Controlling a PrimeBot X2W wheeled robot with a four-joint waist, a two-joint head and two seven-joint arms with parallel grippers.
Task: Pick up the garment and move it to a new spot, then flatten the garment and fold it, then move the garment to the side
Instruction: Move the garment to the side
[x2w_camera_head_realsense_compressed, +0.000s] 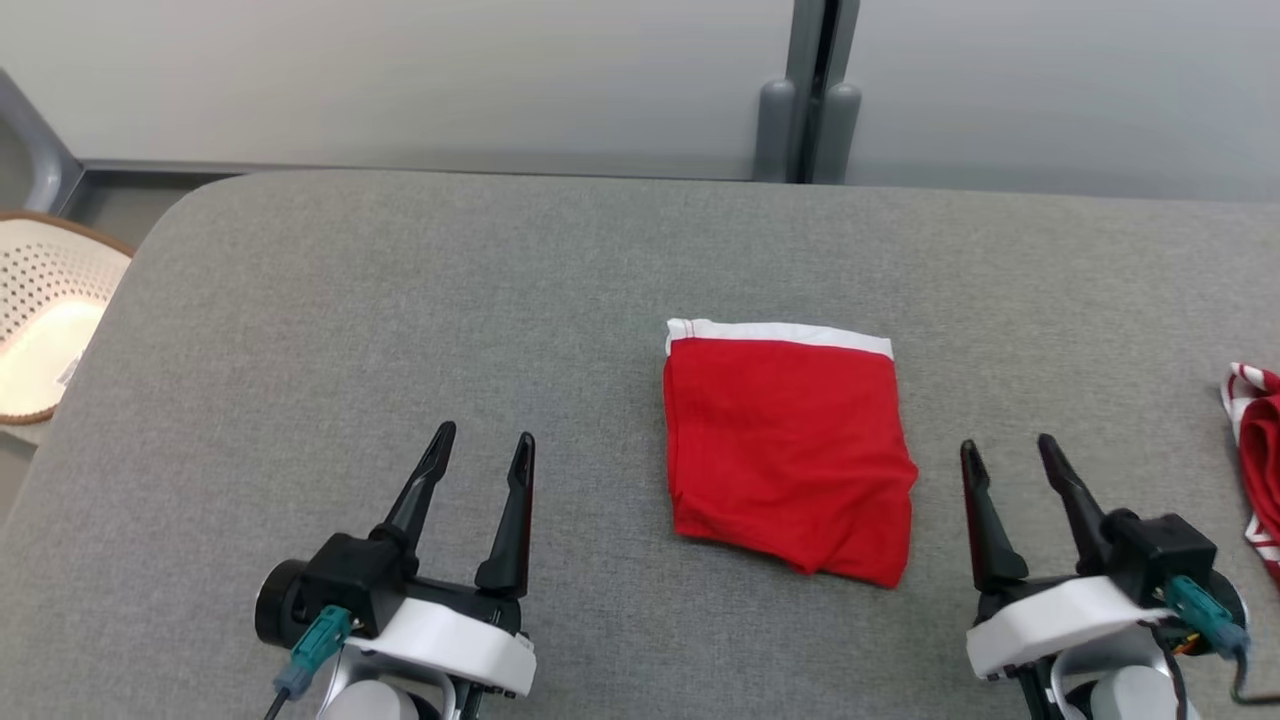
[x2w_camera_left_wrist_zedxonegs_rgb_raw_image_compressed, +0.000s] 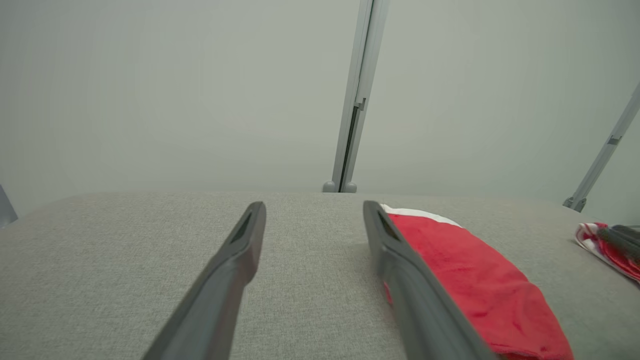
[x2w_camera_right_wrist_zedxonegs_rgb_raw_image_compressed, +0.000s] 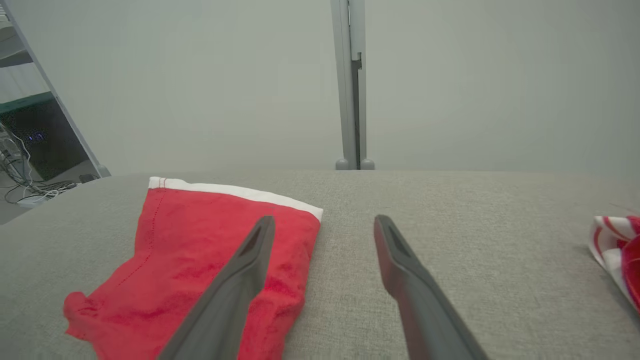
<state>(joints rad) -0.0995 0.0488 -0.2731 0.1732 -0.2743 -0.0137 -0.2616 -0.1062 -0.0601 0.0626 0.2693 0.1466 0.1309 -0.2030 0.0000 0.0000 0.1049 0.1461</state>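
Red garment (x2w_camera_head_realsense_compressed: 788, 450) on grey surface (x2w_camera_head_realsense_compressed: 400, 330); basket (x2w_camera_head_realsense_compressed: 45, 310) leftward

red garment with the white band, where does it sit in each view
Head view: red garment just right of centre.
Left wrist view: red garment at lower right.
Right wrist view: red garment at lower left.
Shared landmark: the grey post behind it, in all three.
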